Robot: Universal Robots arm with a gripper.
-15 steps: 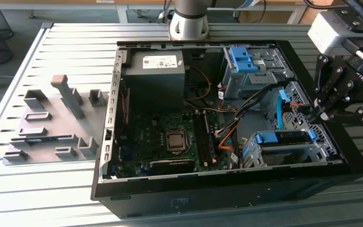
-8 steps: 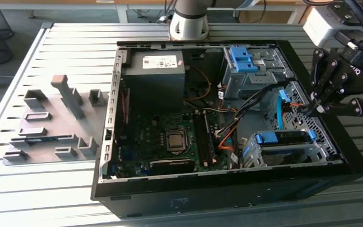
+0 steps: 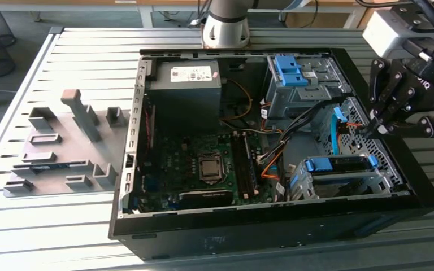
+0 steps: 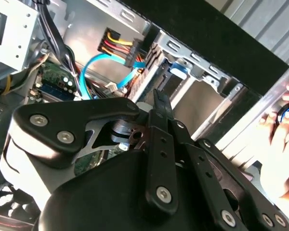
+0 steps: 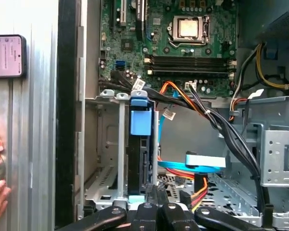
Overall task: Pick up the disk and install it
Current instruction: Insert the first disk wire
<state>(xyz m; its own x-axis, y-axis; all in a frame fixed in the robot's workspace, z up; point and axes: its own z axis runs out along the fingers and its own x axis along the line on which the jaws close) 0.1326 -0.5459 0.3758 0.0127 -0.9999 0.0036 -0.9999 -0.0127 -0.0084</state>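
The disk (image 3: 339, 165) sits in the grey metal drive cage (image 3: 307, 186) at the near right corner of the open computer case, its blue rail on top. In the first wrist view the disk (image 5: 137, 163) stands edge-on between the cage walls, with its blue tab (image 5: 138, 118) at the end. My gripper (image 3: 375, 129) hovers over the case's right wall, just above and behind the cage. Its fingers are shut with nothing between them. In both wrist views the gripper (image 5: 156, 192) (image 4: 161, 101) points down toward the cage, apart from the disk.
Blue and orange cables (image 3: 345, 127) run beside the cage. A second bay with blue brackets (image 3: 293, 70) and a grey power-supply box (image 3: 190, 76) stand at the case's back. A grey fixture (image 3: 66, 147) lies on the exterior view's left. A person's hand (image 4: 279, 139) and a phone (image 5: 7, 55) rest outside the case wall.
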